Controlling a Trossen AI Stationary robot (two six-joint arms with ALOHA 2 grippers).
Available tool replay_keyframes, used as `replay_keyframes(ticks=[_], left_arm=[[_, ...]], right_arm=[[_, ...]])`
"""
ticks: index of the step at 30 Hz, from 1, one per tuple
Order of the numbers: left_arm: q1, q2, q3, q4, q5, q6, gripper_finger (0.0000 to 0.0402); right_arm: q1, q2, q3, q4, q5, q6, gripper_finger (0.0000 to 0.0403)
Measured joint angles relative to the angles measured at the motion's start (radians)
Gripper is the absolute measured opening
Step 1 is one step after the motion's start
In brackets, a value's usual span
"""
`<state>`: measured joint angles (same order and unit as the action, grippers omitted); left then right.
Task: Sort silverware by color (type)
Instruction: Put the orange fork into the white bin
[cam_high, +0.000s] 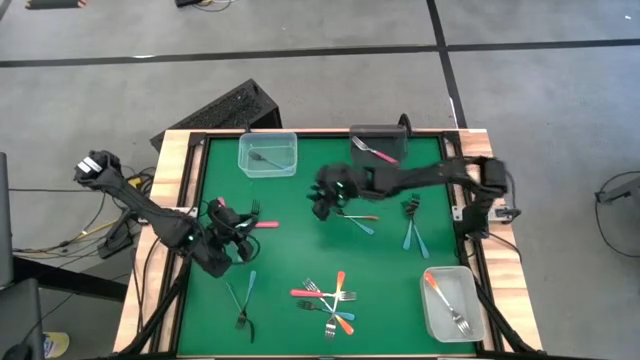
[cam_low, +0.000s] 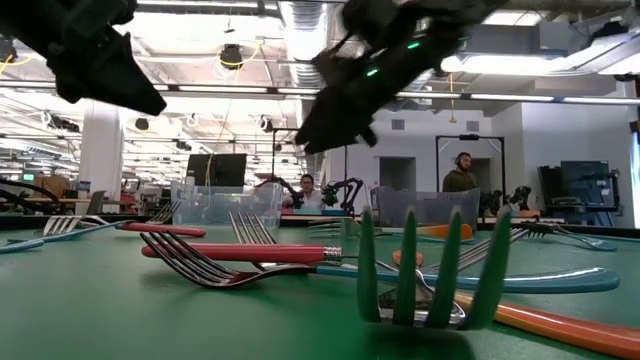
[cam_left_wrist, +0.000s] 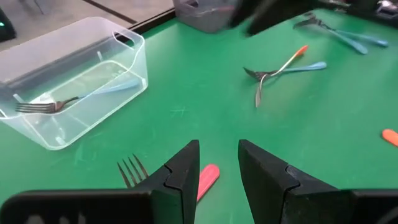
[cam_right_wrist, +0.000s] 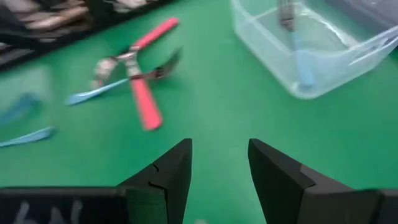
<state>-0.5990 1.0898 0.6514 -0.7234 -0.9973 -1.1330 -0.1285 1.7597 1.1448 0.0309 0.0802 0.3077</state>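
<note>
At the near edge of the green desk (cam_high: 290, 250) lies a loose heap of forks (cam_high: 328, 300) with red, orange and blue handles, crossed over one another. Left of it two blue-handled forks (cam_high: 243, 298) lie crossed on their own. At the near right corner a clear tub (cam_high: 452, 302) holds one orange-handled fork (cam_high: 445, 300).

These forks look light and stiff, with thin metal tines and slim smooth plastic handles that lie flat on the desk, so they will likely slip or pivot under a careless pinch. The middle of a handle, taken across its width, seems the surest place to take hold; where forks cross, the top one should go first.

Farther in, the left tool (cam_high: 232, 222) hovers by the desk's left edge, its fingers apart and empty, just above a red-handled fork (cam_high: 262, 224). Toward the centre, the right tool (cam_high: 328, 197) hangs over bare desk, its fingers also apart with nothing between them. Just right of it an orange fork and a blue fork (cam_high: 358, 220) lie crossed, and farther right are two more blue-handled forks (cam_high: 411, 228).

Along the far edge, a clear tub (cam_high: 268, 154) holds a single blue-handled fork (cam_left_wrist: 74, 99), and the dark tub (cam_high: 378, 142) to its right holds one pink-handled fork (cam_high: 374, 152).
</note>
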Motion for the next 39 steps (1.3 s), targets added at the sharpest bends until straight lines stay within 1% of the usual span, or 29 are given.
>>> replay_keyframes(ticks=[4, 8, 10, 12, 18, 24, 26, 31, 34, 39], left_arm=[[0.0, 0.092, 0.0, 0.021, 0.017, -0.027, 0.0098], [0.01, 0.175, 0.0, 0.035, 0.064, -0.05, 0.0098], [0.021, 0.204, 0.0, 0.037, 0.087, -0.059, 0.0098], [0.033, 0.221, 0.0, 0.043, 0.107, -0.058, 0.0098], [0.061, 0.222, 0.0, 0.085, 0.149, 0.025, 0.0098], [0.085, 0.215, 0.0, 0.108, 0.175, 0.1, 0.0098], [0.095, 0.215, 0.0, 0.118, 0.185, 0.11, 0.0098], [0.11, 0.215, 0.0, 0.184, 0.205, 0.163, 0.0098], [0.119, 0.215, 0.0, 0.253, 0.207, 0.243, 0.0098], [0.14, 0.219, 0.0, 0.344, 0.226, 0.415, 0.0098]], right_arm=[[0.069, -0.153, -0.169, 0.152, 0.042, 0.033, 0.0182], [0.149, -0.246, -0.263, 0.165, 0.129, 0.083, 0.0182], [0.191, -0.271, -0.287, 0.157, 0.187, 0.105, 0.0182], [0.227, -0.288, -0.302, 0.139, 0.223, 0.119, 0.0182], [0.303, -0.3, -0.302, 0.037, 0.31, 0.178, 0.0182], [0.343, -0.342, -0.302, -0.104, 0.315, 0.205, 0.0182], [0.352, -0.35, -0.301, -0.146, 0.315, 0.255, 0.0182], [0.366, -0.385, -0.301, -0.373, 0.315, 0.436, 0.0182], [0.372, -0.398, -0.302, -0.47, 0.316, 0.511, 0.0182], [0.366, -0.403, -0.301, -0.571, 0.315, 0.557, 0.0182]])
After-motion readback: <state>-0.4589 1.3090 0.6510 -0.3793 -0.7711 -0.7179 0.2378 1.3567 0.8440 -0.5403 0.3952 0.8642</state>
